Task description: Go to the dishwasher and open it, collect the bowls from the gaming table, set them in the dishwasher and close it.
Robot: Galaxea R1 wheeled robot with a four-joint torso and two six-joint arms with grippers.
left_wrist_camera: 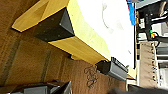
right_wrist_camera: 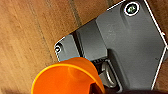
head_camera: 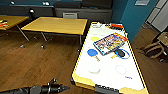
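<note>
Wood plank floor [head_camera: 37, 65] all over, biggest thing by far. Then the gaming bench [head_camera: 110, 75], long and white-topped with a yellow wood edge, running up the right side of the head view, its near corner close above the left arm. Square yellow wooden benches [head_camera: 57, 25] further back on the left. On the white top: a colourful board-game box [head_camera: 110, 43] around the middle, a blue paddle [head_camera: 93, 53] just left of it, and a thin blue loop with a black object across it just beside the box's near corner. Left pincer [head_camera: 65, 88] low down, short of the bench, can't tell if spread or pressed together. Right wrist view: an orange cup [right_wrist_camera: 67, 77] up close over the floor, can't tell about that pincer.
</note>
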